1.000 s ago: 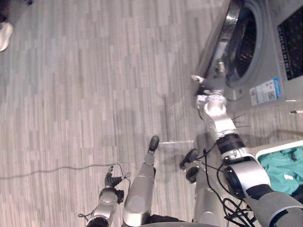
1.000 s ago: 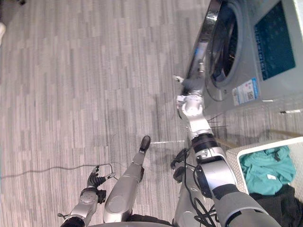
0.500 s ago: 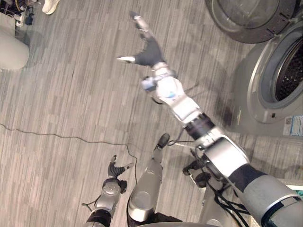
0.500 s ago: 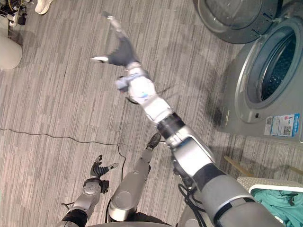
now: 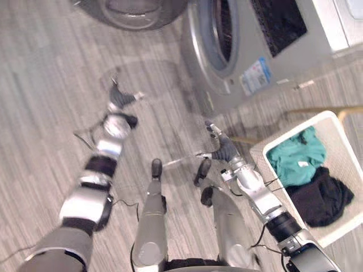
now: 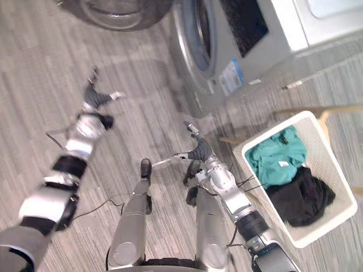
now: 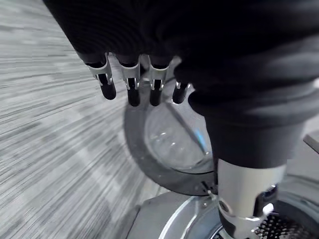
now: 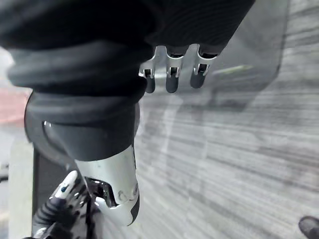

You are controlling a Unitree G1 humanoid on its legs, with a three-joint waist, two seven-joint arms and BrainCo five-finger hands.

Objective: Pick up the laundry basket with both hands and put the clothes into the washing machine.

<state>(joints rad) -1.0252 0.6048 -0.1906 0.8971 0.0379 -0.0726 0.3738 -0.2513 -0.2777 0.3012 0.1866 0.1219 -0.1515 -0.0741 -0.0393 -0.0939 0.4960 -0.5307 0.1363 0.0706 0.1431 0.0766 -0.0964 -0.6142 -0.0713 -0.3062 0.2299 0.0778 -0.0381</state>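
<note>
White basket (image 6: 328,154) untouched at right; door (image 5: 136,11) now swung wide, right hand (image 5: 225,150) off it, left hand (image 5: 118,99) raised, both spread, empty.

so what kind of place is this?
Probably a laundry area: a front-loading washing machine with its door open, a white laundry basket of clothes nearby, wood-look flooring.

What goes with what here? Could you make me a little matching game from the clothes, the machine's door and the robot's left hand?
1. teal garment
2. black garment
3. door of the washing machine
4. left hand

A. swung open
B. in the laundry basket, at the end away from the machine
C. open, holding nothing
D. in the basket, at the end nearer the machine

Pairs: 1-D, 2-B, 3-A, 4-C.
</note>
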